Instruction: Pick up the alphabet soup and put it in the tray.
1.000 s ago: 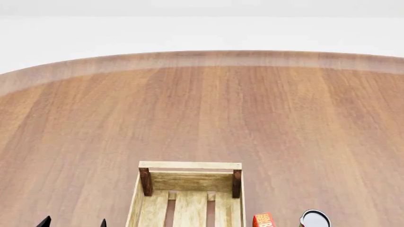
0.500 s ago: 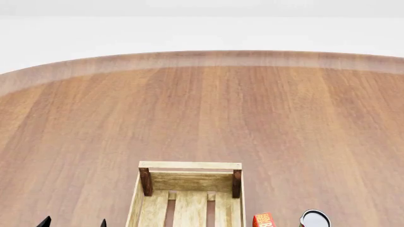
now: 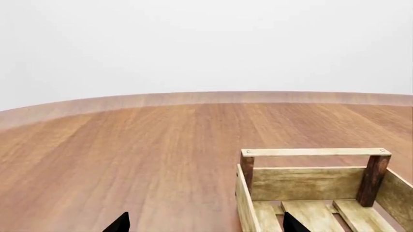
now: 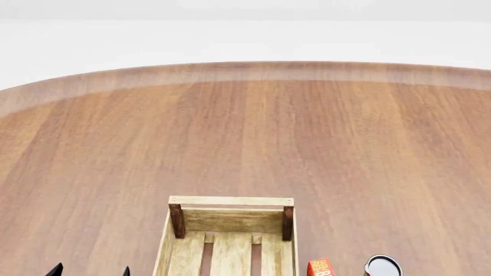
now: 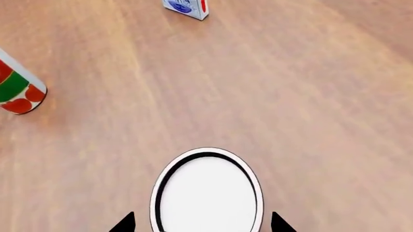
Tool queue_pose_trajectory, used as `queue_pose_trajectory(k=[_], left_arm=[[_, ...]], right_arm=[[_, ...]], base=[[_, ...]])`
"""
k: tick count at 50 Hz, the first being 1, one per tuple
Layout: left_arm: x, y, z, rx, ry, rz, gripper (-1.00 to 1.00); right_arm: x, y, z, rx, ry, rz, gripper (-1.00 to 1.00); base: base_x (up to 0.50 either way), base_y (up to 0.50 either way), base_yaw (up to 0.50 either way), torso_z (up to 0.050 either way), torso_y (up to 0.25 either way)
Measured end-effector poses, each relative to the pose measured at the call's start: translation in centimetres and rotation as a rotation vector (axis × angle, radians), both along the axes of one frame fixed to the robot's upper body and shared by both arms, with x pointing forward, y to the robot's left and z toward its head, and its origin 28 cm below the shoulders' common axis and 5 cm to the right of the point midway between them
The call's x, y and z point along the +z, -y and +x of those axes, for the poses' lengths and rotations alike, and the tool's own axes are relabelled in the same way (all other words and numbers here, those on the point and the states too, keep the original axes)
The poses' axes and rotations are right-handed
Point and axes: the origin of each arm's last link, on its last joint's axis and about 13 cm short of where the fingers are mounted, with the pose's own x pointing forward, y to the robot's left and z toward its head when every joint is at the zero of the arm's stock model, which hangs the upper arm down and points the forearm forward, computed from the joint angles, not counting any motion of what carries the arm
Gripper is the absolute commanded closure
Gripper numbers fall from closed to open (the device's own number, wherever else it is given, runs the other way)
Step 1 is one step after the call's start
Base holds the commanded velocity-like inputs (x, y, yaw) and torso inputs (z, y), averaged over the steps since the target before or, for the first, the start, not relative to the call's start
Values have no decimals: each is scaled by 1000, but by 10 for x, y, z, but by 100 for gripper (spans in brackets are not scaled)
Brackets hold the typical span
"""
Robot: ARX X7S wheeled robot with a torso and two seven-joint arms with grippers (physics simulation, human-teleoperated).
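In the right wrist view the alphabet soup [image 5: 206,195] is seen from above as a white top with a silver rim; its label is hidden. My right gripper [image 5: 202,224] is open, with its dark fingertips [image 5: 125,224] on either side of the can top and a gap to the rim. The tray [image 4: 230,202], a light-wood slatted crate, sits at the near middle of the head view and also shows in the left wrist view [image 3: 310,182]. My left gripper [image 3: 205,227] is open and empty beside the tray's left side; its tips show in the head view [image 4: 91,272].
A red-and-green can [image 5: 16,87] stands apart from the soup on the wooden table [image 4: 245,132]. A blue-and-white carton [image 5: 187,7] stands farther off. In the head view a red box [image 4: 321,268] and a white-topped can [image 4: 382,266] sit right of the tray.
The left fingertips sit very slightly lower in the head view. Nothing else has moved.
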Motion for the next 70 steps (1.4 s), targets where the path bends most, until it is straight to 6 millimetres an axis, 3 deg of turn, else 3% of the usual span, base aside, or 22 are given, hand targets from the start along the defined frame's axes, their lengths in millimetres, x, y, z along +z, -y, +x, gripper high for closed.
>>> queue_pose_trajectory(k=[28, 29, 53, 70], left_arm=[[0, 0, 0, -1, 0, 0, -100], [0, 0, 0, -1, 0, 0, -100], [0, 0, 0, -3, -1, -1, -100], [0, 0, 0, -5, 0, -1, -100]], right_arm=[[-5, 2, 3, -9, -24, 2, -100], [-5, 2, 3, -9, -24, 2, 100], [1, -1, 6, 2, -21, -14, 100], [47, -19, 26, 136, 97, -67, 100]], base=[[0, 0, 0, 0, 0], [0, 0, 0, 0, 0], [0, 0, 0, 0, 0], [0, 0, 0, 0, 1]])
